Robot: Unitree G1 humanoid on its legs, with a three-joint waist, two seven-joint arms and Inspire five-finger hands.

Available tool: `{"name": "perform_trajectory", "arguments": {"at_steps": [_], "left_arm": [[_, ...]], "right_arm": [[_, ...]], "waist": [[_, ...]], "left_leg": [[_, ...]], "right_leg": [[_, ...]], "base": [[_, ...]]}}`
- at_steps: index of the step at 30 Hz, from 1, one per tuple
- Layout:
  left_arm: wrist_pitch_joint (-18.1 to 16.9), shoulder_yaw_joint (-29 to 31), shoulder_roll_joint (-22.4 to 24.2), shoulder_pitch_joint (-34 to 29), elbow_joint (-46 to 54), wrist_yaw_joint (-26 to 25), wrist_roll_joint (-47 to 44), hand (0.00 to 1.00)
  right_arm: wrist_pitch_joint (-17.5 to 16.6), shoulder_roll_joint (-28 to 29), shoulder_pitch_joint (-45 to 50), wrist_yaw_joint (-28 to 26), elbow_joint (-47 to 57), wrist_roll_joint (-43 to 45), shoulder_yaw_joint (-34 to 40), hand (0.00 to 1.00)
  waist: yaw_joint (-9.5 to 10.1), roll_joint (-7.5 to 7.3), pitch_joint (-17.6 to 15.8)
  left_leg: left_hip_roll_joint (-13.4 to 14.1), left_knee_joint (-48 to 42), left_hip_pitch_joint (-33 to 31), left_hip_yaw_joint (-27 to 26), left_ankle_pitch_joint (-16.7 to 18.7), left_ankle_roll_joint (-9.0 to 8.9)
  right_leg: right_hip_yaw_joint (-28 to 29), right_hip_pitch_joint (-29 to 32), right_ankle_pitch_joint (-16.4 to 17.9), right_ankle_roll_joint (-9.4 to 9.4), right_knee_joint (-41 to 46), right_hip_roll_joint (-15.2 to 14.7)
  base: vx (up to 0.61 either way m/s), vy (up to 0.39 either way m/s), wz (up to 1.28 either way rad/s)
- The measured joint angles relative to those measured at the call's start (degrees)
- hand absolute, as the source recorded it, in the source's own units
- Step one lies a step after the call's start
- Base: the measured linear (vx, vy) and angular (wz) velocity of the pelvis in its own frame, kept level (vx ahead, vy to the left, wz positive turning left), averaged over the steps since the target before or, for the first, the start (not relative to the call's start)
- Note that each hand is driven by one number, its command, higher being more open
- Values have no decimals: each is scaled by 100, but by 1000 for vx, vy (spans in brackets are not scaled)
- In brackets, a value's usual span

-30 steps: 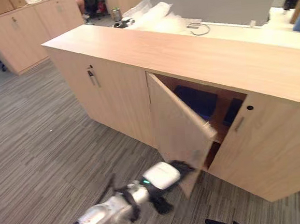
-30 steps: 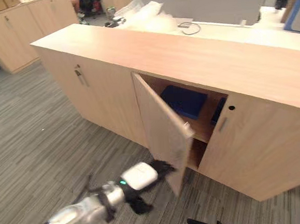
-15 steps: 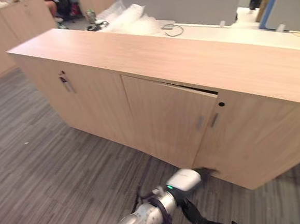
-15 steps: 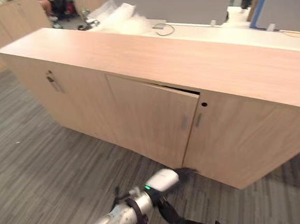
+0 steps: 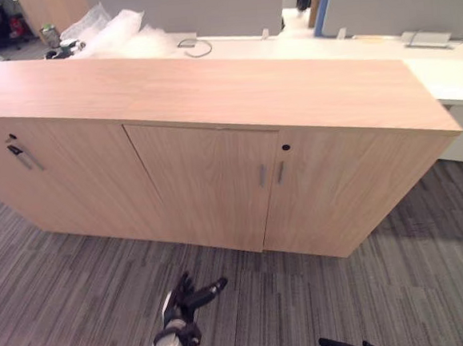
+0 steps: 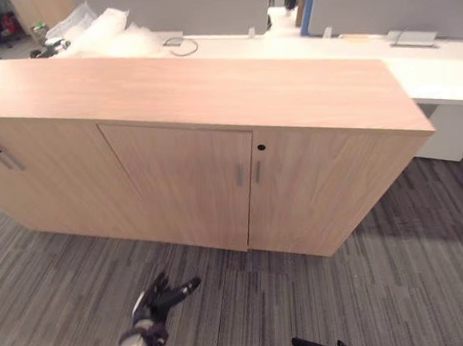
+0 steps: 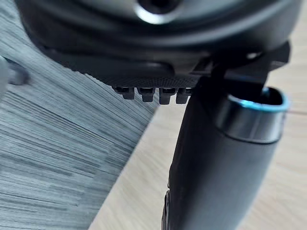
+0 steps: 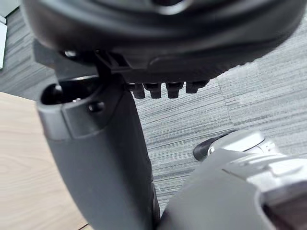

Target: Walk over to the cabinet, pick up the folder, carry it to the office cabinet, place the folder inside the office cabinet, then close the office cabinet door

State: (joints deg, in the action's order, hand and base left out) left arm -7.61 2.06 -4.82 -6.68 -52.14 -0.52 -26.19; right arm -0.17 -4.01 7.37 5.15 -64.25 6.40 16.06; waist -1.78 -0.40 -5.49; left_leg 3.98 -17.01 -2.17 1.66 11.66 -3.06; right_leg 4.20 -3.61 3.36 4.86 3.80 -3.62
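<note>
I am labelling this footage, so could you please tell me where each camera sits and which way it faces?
Left eye view: on the head, looking down at the office cabinet, door closed, and carpet; left hand low, open.
Right eye view: beside it, same scene slightly shifted; both share the office cabinet and left hand.
Left wrist view: along the left hand's thumb toward carpet and light wood.
Right wrist view: along the right hand toward carpet and light wood.

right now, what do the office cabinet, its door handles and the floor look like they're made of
Office cabinet: light wood-look laminate or veneer, matte, with faint grain. Door handles: slim silvery bars, probably metal. Floor: grey carpet with fine stripes, no shine.
</note>
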Motion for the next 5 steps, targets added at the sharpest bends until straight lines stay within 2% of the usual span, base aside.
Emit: {"name": "perform_trajectory", "arguments": {"at_steps": [2,5], "left_arm": [[63,483,70,-37,-546,-100,450,100],[114,1095,160,-235,-846,-259,718,100]], "right_arm": [[-7,94,83,-18,-20,34,24,100],[-25,60,126,-23,-49,47,87,100]], "waist": [[4,-84,166],[30,-38,255]], "left_leg": [[-122,579,234,-42,-261,12],[-148,886,511,-87,-379,68]], "right_leg": [[-2,-21,-63,13,-186,-126],[-11,-202,-81,15,-321,-153]], "base": [[68,17,-1],[87,3,-4]]}}
